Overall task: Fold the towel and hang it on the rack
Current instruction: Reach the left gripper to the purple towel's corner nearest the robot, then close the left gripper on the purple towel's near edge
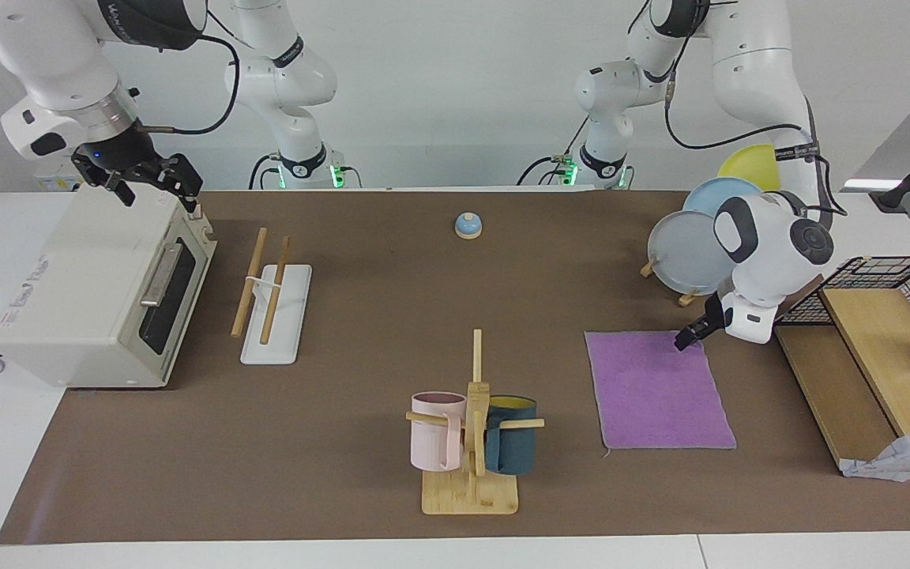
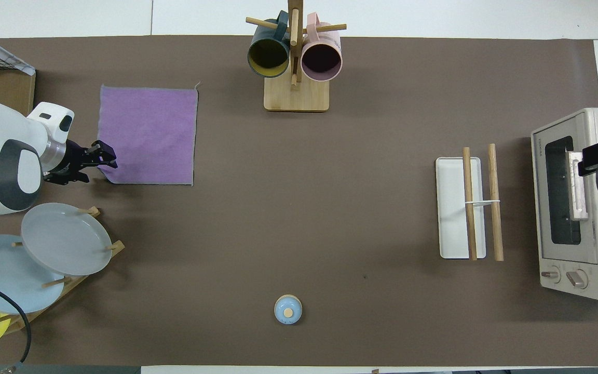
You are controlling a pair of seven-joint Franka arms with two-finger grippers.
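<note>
Nearest the robots, a small blue bell (image 1: 468, 226) sits mid-worktop (image 1: 392, 332). Toward the left arm's end, plates (image 1: 688, 253) lean in a wooden stand. The left gripper (image 1: 689, 338) is down at the towel's (image 1: 656, 391) corner closest to the robots; whether its jaws pinch the cloth cannot be told. The towel lies flat, purple face up. At the right arm's end, the right gripper (image 1: 156, 183) waits over the toaster oven (image 1: 99, 288), jaws wide open and empty. The rack (image 1: 273, 296) stands just beside the oven. Farthest out is the mug stand (image 1: 473, 427).
</note>
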